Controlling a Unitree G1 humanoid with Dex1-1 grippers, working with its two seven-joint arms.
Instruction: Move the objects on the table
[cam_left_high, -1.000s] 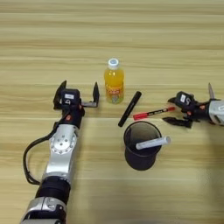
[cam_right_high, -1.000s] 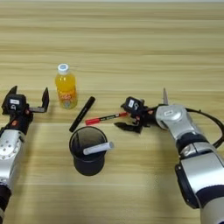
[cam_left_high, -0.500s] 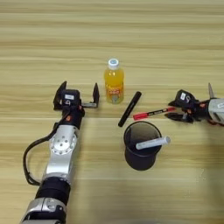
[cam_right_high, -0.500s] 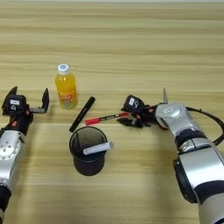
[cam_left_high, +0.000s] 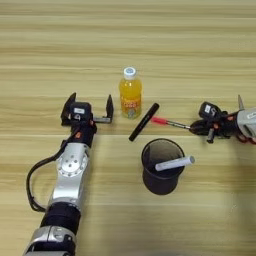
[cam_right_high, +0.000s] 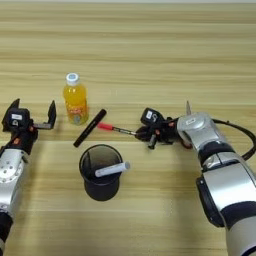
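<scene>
On the wooden table (cam_left_high: 45, 45), the right gripper (cam_right_high: 144, 134) has slid left and now pinches the red pen (cam_right_high: 116, 130) right of the marker (cam_left_high: 144, 121), likely about to lift it, while the left gripper (cam_left_high: 88, 106) waits spread beside the bottle (cam_left_high: 130, 93), the cup (cam_left_high: 161, 167) nearer.

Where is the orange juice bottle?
The bottle stands upright near the middle of the table, just right of the left gripper and left of the black marker.
</scene>
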